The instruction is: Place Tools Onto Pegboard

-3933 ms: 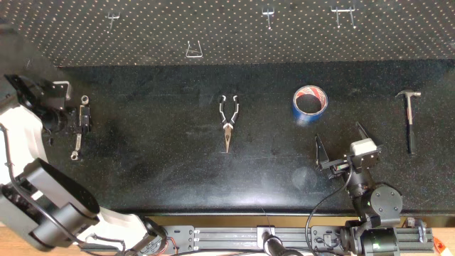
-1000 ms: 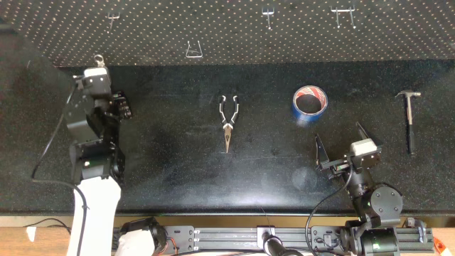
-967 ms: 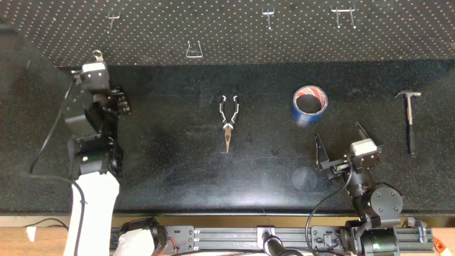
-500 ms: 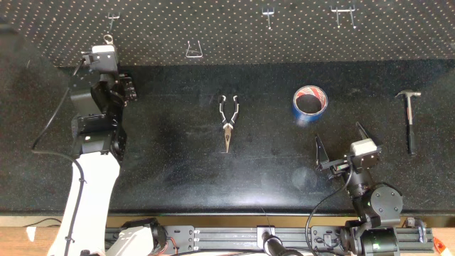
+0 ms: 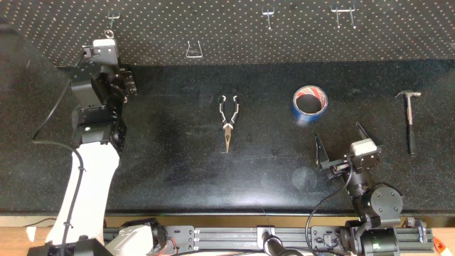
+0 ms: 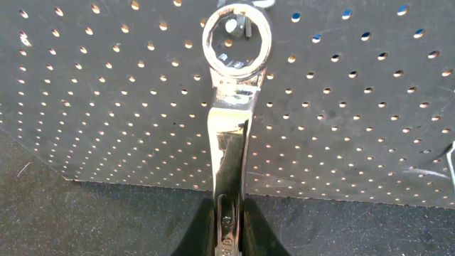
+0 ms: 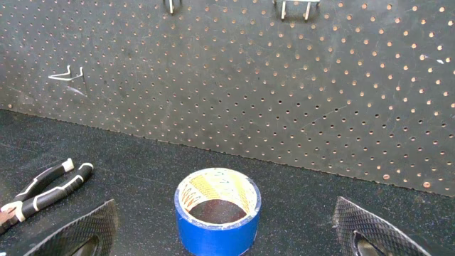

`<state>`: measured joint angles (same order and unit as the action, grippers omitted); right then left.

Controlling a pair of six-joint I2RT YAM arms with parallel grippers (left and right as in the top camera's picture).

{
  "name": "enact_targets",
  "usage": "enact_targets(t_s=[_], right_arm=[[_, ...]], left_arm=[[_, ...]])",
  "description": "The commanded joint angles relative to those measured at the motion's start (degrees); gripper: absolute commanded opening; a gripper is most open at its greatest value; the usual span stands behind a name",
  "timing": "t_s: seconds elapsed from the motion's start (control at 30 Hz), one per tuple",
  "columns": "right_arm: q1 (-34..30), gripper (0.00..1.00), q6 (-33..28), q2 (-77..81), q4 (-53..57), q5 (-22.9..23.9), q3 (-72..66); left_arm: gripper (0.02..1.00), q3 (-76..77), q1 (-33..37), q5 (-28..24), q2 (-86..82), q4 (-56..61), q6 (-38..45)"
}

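Observation:
A silver wrench (image 6: 229, 142) stands upright in my left gripper (image 6: 227, 222), which is shut on its shaft. Its ring end (image 6: 236, 44) is up against the pegboard (image 6: 355, 107), and a metal hook (image 6: 242, 25) shows through the ring. In the top view the left gripper (image 5: 105, 57) is at the board's foot at the far left, with the ring (image 5: 108, 33) just below a hook (image 5: 112, 18). My right gripper (image 5: 340, 144) rests open low on the right, nothing between its fingers (image 7: 85, 227).
On the black mat lie pliers (image 5: 227, 121) in the middle, a blue tape roll (image 5: 310, 102) to their right and a hammer (image 5: 409, 121) at the far right. More hooks (image 5: 193, 50) (image 5: 268, 14) (image 5: 343, 14) hang on the pegboard.
The left arm picked the wrench up from the mat's left side and carried it up to the pegboard, toward the far-left hook. The right arm has not moved.

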<state>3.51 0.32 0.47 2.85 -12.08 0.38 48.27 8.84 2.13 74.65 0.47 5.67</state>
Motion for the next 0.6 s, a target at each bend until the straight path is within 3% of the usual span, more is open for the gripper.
enact_targets(t_s=[0.03, 0.6], right_arm=[[0.4, 0.985, -0.6, -0.3, 0.3, 0.1, -0.2], [0.4, 0.985, -0.6, -0.3, 0.3, 0.1, -0.2]], left_arm=[[0.029, 2.0, 0.0, 0.7, 0.7, 1.5, -0.9], [0.036, 4.7, 0.1, -0.7, 11.7, 12.2, -0.9]])
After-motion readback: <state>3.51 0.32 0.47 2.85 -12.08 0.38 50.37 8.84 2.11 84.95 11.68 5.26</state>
